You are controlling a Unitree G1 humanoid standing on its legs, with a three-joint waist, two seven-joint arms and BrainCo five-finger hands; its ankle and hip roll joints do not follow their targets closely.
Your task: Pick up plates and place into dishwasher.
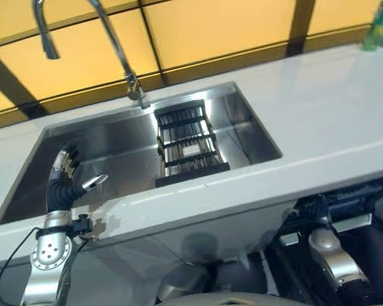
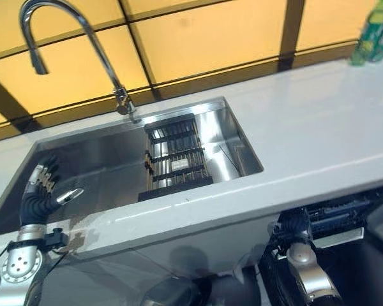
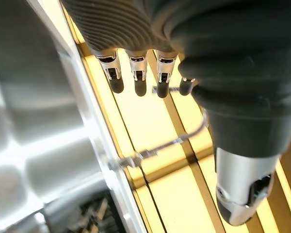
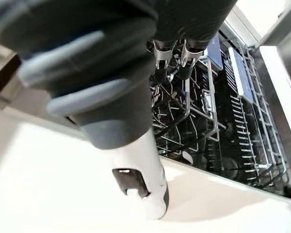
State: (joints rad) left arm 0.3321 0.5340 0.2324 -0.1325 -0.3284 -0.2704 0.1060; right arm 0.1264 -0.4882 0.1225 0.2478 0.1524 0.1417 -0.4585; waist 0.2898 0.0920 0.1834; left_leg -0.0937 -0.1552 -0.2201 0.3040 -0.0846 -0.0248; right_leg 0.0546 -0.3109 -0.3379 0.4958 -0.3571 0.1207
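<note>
Your left hand point(image 1: 65, 182) hovers over the sink point(image 1: 115, 150) with fingers released, empty, while your right hand point(image 4: 136, 87) hangs, fingers relaxed, above the dishwasher rack point(image 4: 218, 111).

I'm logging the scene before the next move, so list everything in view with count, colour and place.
Sink: one, steel, set in the countertop.
Faucet: one, chrome, arched over the sink's back edge.
Drying rack: one, black, inside the sink's right part; no plates show on it.
Countertop: one, white, around the sink.
Wall tiles: yellow with dark joints, behind the counter.
Bottle: one, green, far right back of the counter.
Dishwasher rack: one, wire, below the counter; no plates show in it.
Left robot hand: open, raised at the sink's front left.
Right robot hand: over the dishwasher rack, empty.
</note>
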